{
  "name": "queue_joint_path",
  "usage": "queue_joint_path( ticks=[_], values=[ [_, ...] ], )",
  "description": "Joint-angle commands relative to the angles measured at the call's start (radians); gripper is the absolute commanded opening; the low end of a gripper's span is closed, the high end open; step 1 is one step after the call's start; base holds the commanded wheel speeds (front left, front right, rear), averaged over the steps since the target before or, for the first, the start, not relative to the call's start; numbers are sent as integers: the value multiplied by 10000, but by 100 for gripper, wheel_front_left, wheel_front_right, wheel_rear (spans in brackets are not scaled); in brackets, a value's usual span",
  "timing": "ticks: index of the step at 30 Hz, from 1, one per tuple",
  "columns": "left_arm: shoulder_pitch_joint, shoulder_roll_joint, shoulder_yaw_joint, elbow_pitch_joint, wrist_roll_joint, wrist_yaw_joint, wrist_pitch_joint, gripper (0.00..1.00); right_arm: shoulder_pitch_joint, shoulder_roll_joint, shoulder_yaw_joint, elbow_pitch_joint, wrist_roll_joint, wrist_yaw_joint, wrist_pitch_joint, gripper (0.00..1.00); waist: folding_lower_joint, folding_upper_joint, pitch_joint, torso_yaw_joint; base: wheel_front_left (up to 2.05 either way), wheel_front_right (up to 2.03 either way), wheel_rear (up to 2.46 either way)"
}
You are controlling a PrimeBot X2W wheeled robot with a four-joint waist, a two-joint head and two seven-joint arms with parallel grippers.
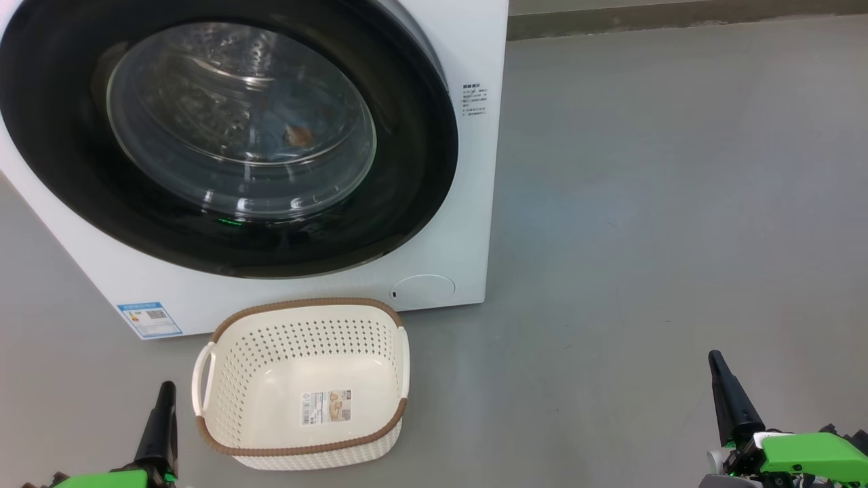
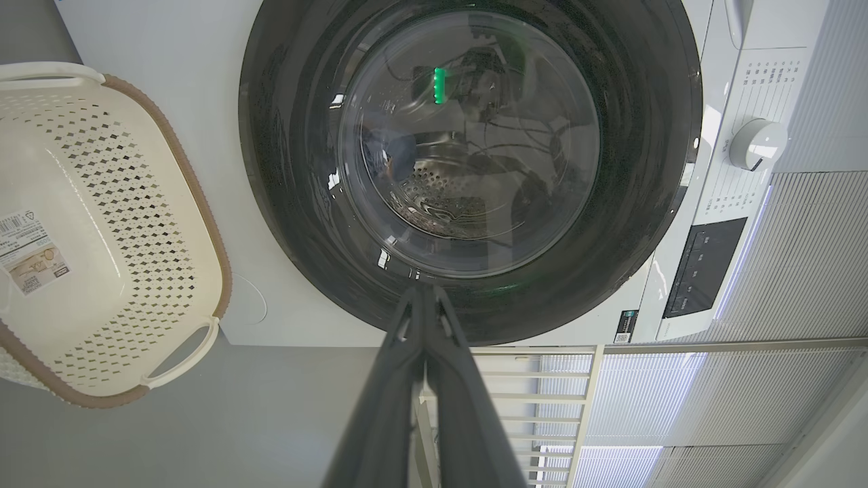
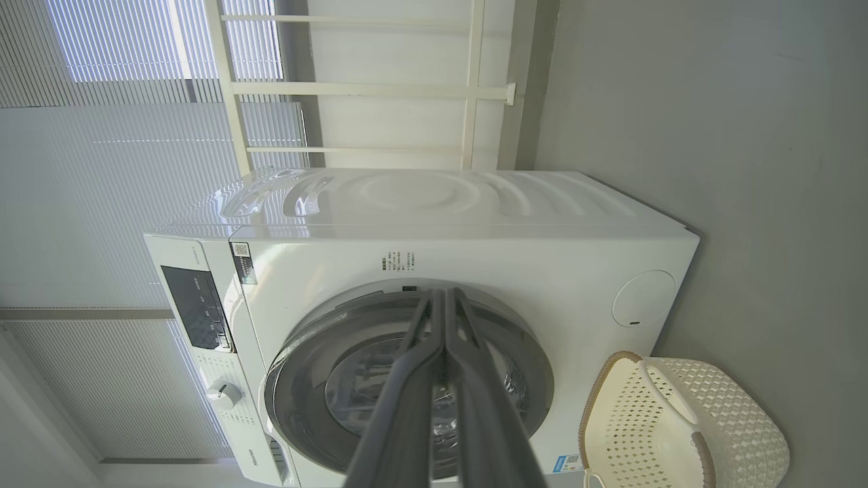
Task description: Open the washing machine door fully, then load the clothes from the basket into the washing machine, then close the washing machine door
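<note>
End effector on the left [image 1: 166, 392] is clenched, its two dark fingers pressed together and holding nothing. It rests low, near the basket's left handle. The right end effector [image 1: 717, 362] is likewise clenched and empty, well apart from everything, over bare floor [image 1: 644, 203]. The basket [image 1: 305, 303] stands on the floor just in front of the washing machine [image 1: 468, 203], with only its paper label inside. The clothes [image 1: 296, 135] are in the drum, a patch of blue and orange fabric visible through the glass. The washing machine door [image 1: 420, 149] lies flat against the front and appears closed.

Assessment: loading is done and the closing step looks complete or nearly so. Whether the latch has caught cannot be told. To finish well, check that the seam round the black rim is even. If a gap is found, push with clenched fingertips on the black rim, not the glass, squarely and slowly, and keep both arms away from the basket
</note>
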Motion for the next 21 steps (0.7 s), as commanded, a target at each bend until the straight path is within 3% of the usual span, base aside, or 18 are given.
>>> queue_joint_path(
  ticks=[1,21],
  values=[
    [-391,156,329,-199,-37,-106,32,0,-412,-93,231,-247,42,16,76,0,-1,0,0,0,0,0,0],
    [-391,156,329,-199,-37,-106,32,0,-412,-93,231,-247,42,16,76,0,-1,0,0,0,0,0,0]
  ],
)
